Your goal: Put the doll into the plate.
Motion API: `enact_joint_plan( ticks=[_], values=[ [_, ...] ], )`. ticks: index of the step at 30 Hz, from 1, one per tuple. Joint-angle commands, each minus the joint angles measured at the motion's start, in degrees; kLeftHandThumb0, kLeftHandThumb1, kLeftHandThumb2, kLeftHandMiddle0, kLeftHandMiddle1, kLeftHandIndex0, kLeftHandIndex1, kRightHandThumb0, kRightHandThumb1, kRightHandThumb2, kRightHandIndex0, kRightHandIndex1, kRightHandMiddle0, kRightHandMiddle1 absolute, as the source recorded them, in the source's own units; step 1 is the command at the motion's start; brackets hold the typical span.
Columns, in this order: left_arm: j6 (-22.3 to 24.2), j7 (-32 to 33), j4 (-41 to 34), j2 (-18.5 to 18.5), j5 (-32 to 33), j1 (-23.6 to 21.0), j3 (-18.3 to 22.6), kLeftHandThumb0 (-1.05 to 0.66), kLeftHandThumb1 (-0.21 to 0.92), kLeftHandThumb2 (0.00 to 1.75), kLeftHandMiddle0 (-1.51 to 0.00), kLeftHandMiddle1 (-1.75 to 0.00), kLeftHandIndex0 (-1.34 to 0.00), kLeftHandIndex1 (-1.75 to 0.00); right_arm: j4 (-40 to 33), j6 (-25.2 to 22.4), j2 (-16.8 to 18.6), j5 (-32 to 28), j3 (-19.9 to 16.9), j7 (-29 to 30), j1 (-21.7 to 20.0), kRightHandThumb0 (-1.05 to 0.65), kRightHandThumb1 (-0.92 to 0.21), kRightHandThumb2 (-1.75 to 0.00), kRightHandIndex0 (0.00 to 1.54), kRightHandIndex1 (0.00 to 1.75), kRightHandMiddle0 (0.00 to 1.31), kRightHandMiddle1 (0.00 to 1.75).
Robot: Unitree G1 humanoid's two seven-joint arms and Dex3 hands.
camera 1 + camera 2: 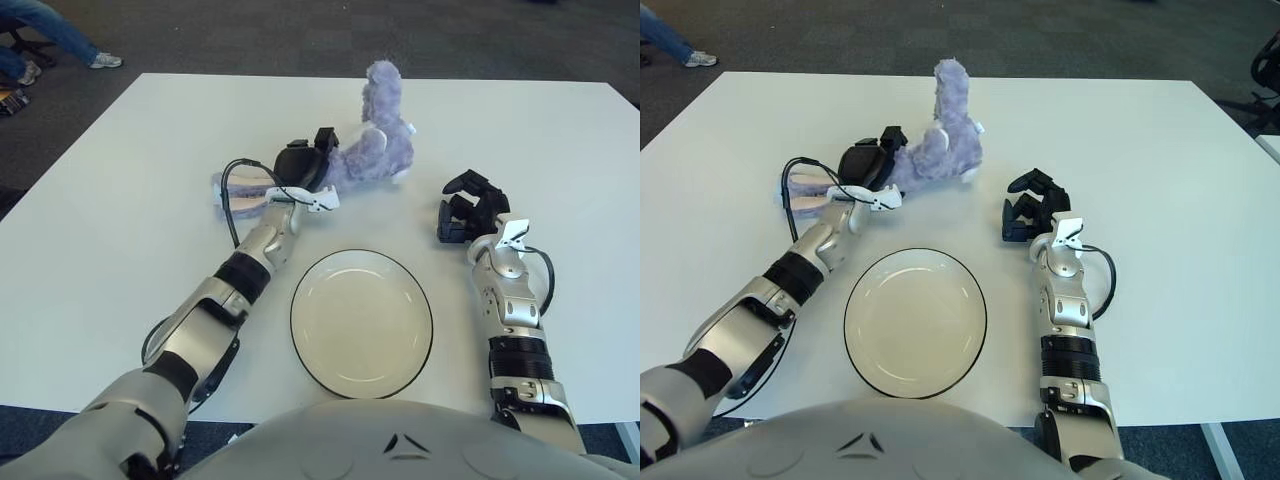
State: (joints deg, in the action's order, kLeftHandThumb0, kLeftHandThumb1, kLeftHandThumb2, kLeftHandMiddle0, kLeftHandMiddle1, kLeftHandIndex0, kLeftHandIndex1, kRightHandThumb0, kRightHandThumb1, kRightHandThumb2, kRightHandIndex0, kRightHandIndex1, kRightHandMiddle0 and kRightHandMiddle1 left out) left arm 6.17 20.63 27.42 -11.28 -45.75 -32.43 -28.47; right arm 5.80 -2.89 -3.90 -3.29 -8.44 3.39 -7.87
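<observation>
Beyond the plate [362, 322], with left hand [300, 165] fingers clamped on the purple plush doll [375, 140], lift clear before carrying inward; right hand [468, 208], fingers curled and empty, shows right of the doll.

One doll [375, 150], one plate [361, 322], one table [120, 200], and two robot hands.

Purple doll [372, 150] lying behind empty plate [361, 322].

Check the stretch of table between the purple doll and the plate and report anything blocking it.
Nothing visible blocks it. The left hand is on the doll at its near-left side, and only bare table lies between the doll and the plate. The right hand shows right of that path, beside the plate's far-right edge.
</observation>
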Motion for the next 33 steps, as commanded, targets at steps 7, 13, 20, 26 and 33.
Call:
enact_joint_plan(
  ticks=[7, 13, 20, 26, 33],
  values=[
    [3.2, -2.3, -17.0, -4.9, -2.8, 6.5, 4.1, 0.0, -0.02, 1.62, -0.94, -1.52, -0.65, -1.75, 1.7, -1.3, -0.5, 0.7, 0.4, -0.1, 0.4, -0.02, 0.05, -1.65, 0.9, 1.75, 0.79, 1.48],
    [5.4, -5.2, -29.1, -6.3, -4.5, 10.6, 7.0, 0.0, -0.06, 1.66, -0.96, -1.49, -0.7, -1.75, 1.7, -1.4, -0.2, 0.1, 0.3, -0.5, 0.2, -0.02, 0.05, -1.65, 0.9, 1.75, 0.79, 1.47],
    [6.6, -6.6, -34.9, -6.0, -5.0, 12.7, 9.4, 0.0, -0.06, 1.67, -0.94, -1.54, -0.7, -1.75, 2.0, -1.9, -0.3, 0.1, 0.3, -0.7, 0.0, -0.02, 0.05, -1.65, 0.9, 1.75, 0.78, 1.48],
    [5.2, -6.2, -37.3, -6.2, -4.8, 13.9, 10.9, 0.0, -0.05, 1.66, -0.93, -1.55, -0.68, -1.75, 2.3, -1.9, -0.4, 0.5, 0.4, -0.6, -0.2, -0.02, 0.05, -1.65, 0.9, 1.75, 0.78, 1.49],
    [1.7, -6.3, -40.2, -6.0, -1.4, 16.5, 13.4, 0.0, -0.04, 1.65, -0.94, -1.54, -0.67, -1.75, 2.3, -2.1, -0.4, 0.8, 0.5, -0.1, -0.3, -0.02, 0.04, -1.64, 0.89, 1.75, 0.78, 1.48]
  ],
)
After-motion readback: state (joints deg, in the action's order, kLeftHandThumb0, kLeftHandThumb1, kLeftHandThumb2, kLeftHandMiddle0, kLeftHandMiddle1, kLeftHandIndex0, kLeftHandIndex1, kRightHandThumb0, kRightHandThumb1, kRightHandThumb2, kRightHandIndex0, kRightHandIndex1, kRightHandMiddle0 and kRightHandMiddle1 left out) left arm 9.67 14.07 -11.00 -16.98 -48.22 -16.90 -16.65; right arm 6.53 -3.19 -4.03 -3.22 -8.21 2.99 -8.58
